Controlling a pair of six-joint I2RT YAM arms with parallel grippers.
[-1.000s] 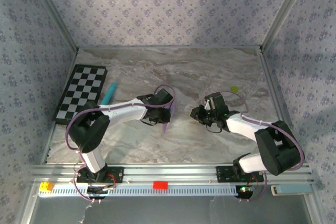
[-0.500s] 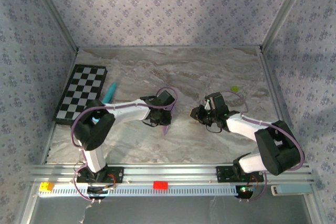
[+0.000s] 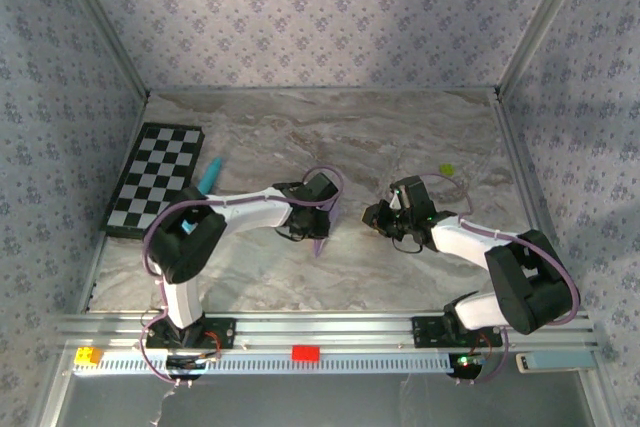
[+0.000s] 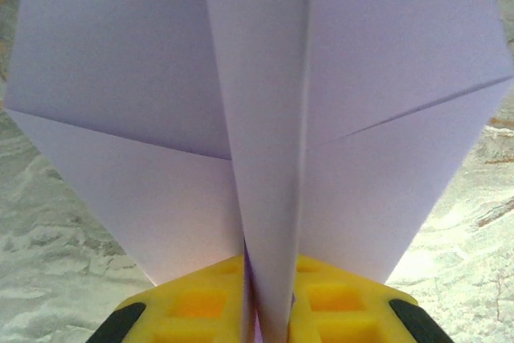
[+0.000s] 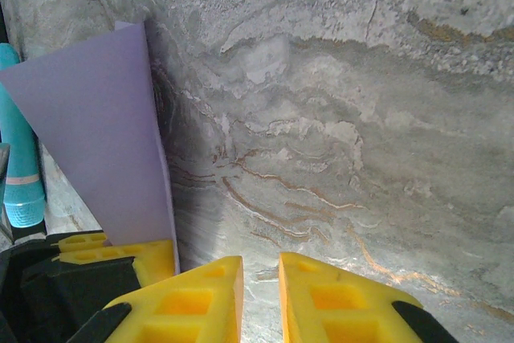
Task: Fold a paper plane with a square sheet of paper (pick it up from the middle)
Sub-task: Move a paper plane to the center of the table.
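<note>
A checkered board (image 3: 158, 175) lies at the far left of the marble surface (image 3: 300, 137), with a teal pen (image 3: 208, 177) just beside its right edge. Near the middle, the left gripper (image 4: 269, 287) has its jaws pinched on the centre fold of the paper plane (image 4: 353, 78), a pale lilac dart whose wings spread to either side above the yellow fingers (image 4: 201, 303). A short way to the right, the right gripper (image 5: 261, 279) hangs low over bare marble, its jaws a narrow gap apart with nothing between them. A small yellow-green object (image 3: 447, 169) lies beyond it.
</note>
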